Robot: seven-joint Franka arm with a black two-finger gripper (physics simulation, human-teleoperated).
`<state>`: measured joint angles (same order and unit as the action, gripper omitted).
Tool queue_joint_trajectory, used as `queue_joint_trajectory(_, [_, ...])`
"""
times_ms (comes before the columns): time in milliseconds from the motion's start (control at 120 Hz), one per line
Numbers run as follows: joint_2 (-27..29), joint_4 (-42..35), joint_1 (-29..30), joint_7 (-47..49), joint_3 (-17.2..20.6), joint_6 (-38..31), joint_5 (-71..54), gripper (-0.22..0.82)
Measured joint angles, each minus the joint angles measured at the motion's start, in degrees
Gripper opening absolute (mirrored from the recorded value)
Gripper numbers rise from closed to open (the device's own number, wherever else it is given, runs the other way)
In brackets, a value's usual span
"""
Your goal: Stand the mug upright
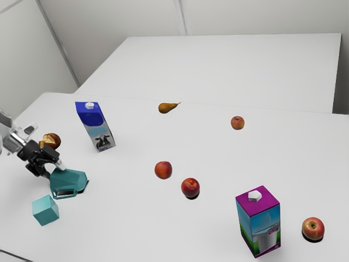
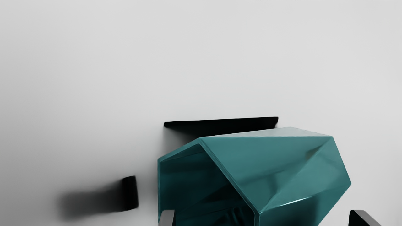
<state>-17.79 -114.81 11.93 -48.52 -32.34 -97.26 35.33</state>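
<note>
The teal mug [image 1: 68, 179] lies on its side near the left of the exterior view, its handle toward the teal cube. My gripper [image 1: 52, 168] is low at the mug, on the side away from the cartons. In the wrist view the mug [image 2: 282, 169] shows its dark open mouth and faceted wall. The gripper [image 2: 262, 218] stands open there, one fingertip at the mug's mouth and the other beyond its outer wall, apart from it. The mug's lower part is cut off from sight.
A teal cube [image 1: 46, 210] sits close to the mug. Behind the gripper is a bread roll [image 1: 50, 140]; a blue carton [image 1: 96, 126] stands nearby. Farther off on the table [image 1: 136, 218] are a purple-topped carton [image 1: 259, 221], a pear [image 1: 168, 107] and several round fruits.
</note>
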Motion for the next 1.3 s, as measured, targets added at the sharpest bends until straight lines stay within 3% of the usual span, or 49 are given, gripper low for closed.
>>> queue_joint_trajectory(508, [-2.53,-0.07,2.68,-2.75,-0.22,7.55,9.02,0.57])
queue_joint_trajectory(800, [-2.36,-0.08,2.79,-3.96,-0.67,9.88,10.46,0.27])
queue_joint_trajectory(1000, [-1.93,-0.05,2.84,-4.56,-0.81,11.22,10.92,-0.03])
queue_joint_trajectory(1300, [-1.66,-0.33,2.99,-5.73,-1.24,14.2,13.04,-0.15])
